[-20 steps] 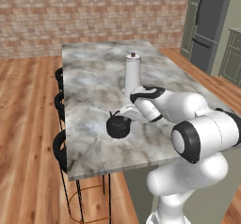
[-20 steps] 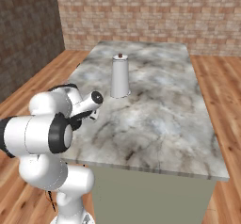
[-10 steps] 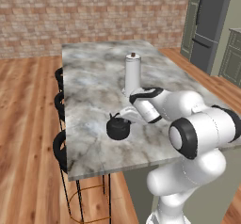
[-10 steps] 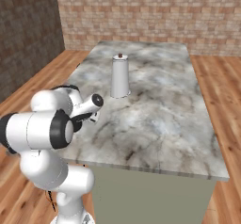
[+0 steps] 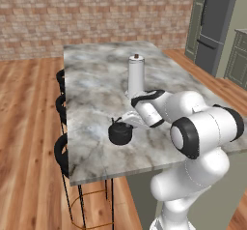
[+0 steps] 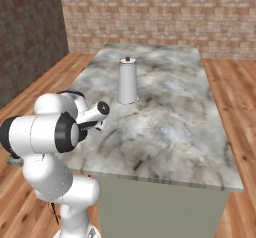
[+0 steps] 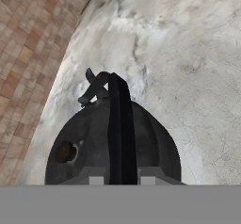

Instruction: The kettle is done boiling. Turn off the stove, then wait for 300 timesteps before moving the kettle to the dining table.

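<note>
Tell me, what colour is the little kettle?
The kettle is black all over, seen best in the hand view.

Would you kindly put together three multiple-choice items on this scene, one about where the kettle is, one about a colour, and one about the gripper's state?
1. Where is the kettle?
A. on the wooden floor
B. on the dining table, near the edge with the stools
C. on top of the white canister

2. What colour is the canister on the table?
A. white
B. red
C. green

3. How does the gripper stand?
A. wide open above the canister
B. open, far from the kettle
C. shut on the kettle's handle

Answers:
1 B, the left base view shows it on the marble top near the stools.
2 A, both base views show a white cylinder.
3 C, the hand view shows the handle running between the fingertips, right over the kettle's body.
</note>
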